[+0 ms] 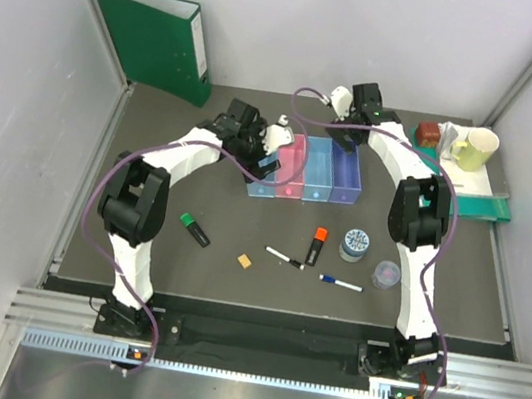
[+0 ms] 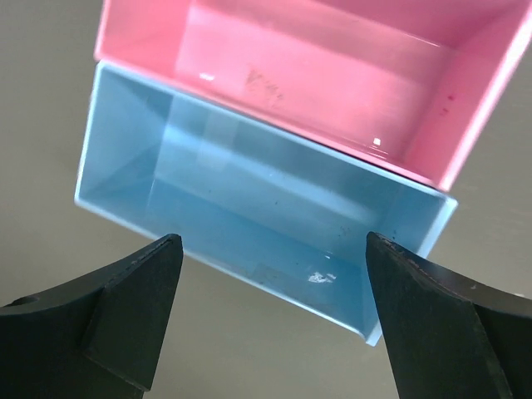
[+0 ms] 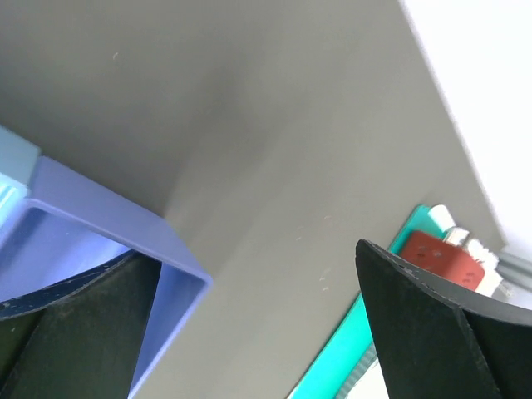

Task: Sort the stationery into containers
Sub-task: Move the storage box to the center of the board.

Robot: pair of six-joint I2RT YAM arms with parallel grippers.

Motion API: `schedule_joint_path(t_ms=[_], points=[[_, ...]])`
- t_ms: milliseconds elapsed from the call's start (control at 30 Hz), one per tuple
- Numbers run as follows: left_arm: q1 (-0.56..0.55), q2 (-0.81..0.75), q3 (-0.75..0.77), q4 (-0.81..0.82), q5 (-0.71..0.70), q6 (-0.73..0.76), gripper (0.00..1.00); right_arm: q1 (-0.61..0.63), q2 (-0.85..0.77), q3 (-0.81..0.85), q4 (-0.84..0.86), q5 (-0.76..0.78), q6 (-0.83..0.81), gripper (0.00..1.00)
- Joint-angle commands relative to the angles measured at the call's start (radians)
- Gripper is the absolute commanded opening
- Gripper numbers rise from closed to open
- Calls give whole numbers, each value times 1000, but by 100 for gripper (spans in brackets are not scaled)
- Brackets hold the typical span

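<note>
The containers point(image 1: 306, 170) are four joined bins at the back of the mat: light blue point(image 2: 249, 216), pink point(image 2: 316, 75), blue and purple point(image 3: 108, 233). My left gripper point(image 2: 274, 283) hangs open and empty over the light blue bin's near end point(image 1: 262, 181). My right gripper point(image 3: 258, 291) is open and empty at the purple bin's far corner, one finger above the bin. The stationery lies on the mat in front: a green-capped highlighter point(image 1: 194, 230), a tan block point(image 1: 244, 261), a white pen point(image 1: 284, 257), an orange-capped highlighter point(image 1: 316, 247), a round tub point(image 1: 355, 244), a second pen point(image 1: 341, 283) and a purple cup point(image 1: 387, 274).
A green binder point(image 1: 154, 40) leans in the back left corner. At the back right, a teal tray point(image 1: 483, 204) carries a yellow-green mug point(image 1: 474, 149), with a red-brown object point(image 1: 428, 136) beside it. Walls close in both sides of the mat.
</note>
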Motion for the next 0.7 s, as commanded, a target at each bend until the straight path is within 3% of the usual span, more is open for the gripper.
schedule_joint_path(t_ms=[0,133,467,667], points=[[-21,-66,-12,-47,26,-41,96,-5,15,74,71,27,-24,100],[-21,-67,3,-50,-18,-39,96,-4,-1,76,57,18,-19,99],[-16,-110,-74,75,-207,45,97,-4,-200,-116,5,-33,7,100],[4,-147,-38,115,-198,5,97,-5,-353,-202,14,-82,50,100]])
